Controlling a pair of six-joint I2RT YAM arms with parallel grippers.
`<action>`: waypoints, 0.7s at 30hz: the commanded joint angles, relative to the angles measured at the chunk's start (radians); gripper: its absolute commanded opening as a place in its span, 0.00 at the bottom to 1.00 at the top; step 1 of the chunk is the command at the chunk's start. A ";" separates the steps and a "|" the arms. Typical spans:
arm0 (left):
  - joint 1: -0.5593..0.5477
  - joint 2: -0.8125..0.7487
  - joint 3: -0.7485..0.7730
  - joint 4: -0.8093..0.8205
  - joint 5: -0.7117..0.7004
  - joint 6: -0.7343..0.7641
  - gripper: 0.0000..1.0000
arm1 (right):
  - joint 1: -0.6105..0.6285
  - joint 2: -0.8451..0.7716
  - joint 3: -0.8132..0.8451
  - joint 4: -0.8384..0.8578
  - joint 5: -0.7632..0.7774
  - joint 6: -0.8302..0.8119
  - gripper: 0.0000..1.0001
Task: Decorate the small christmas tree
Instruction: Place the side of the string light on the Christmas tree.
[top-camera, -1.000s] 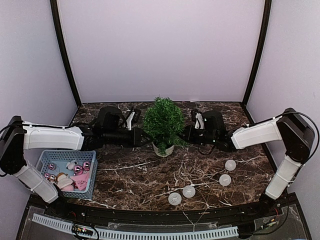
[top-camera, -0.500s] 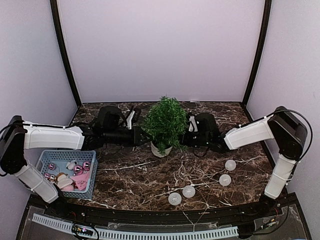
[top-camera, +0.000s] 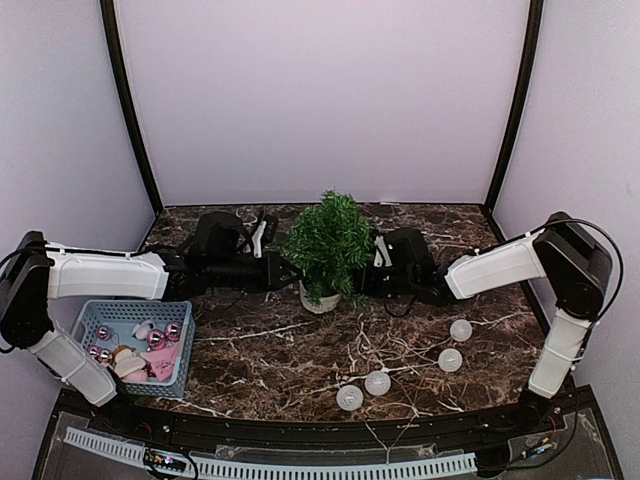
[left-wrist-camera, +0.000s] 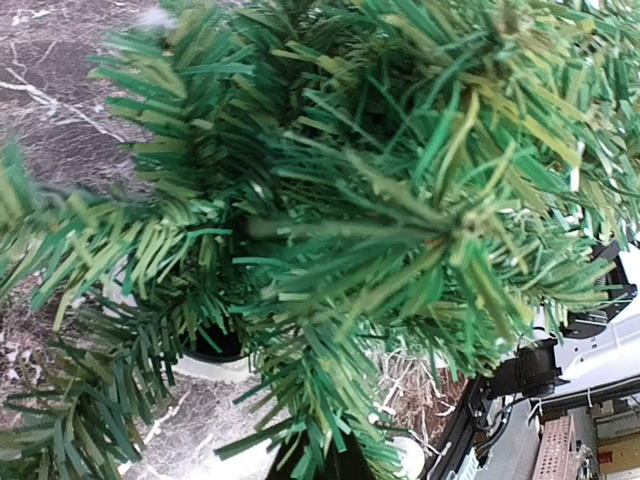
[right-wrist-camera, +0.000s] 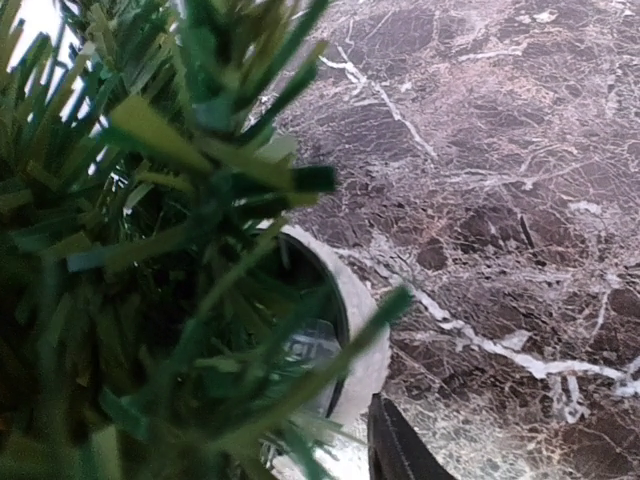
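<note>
Mid-table (top-camera: 290, 350), off edges, small christmas tree (top-camera: 326, 243) between clenched left end effector (top-camera: 284, 270) and right end effector (top-camera: 367, 276), grip untellable.

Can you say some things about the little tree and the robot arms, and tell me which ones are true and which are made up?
1. The small christmas tree stands upright in a white pot. True.
2. The blue basket sits at the right of the table. False: it is at the near left.
3. Four pale balls lie on the marble table. True.
4. The basket is empty. False: it holds shiny pink baubles and other bits.
5. Both arms are far from the tree. False: the left gripper and the right gripper are at its branches, one on each side.
</note>
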 joint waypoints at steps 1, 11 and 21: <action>0.007 -0.048 -0.026 -0.018 -0.044 -0.006 0.00 | 0.010 -0.056 0.027 -0.013 0.009 -0.023 0.40; 0.006 -0.093 -0.053 -0.061 -0.100 0.000 0.00 | 0.010 -0.149 0.006 -0.047 0.022 -0.044 0.59; 0.007 -0.086 -0.032 -0.054 -0.052 0.048 0.00 | 0.008 -0.237 -0.071 -0.062 0.075 -0.034 0.67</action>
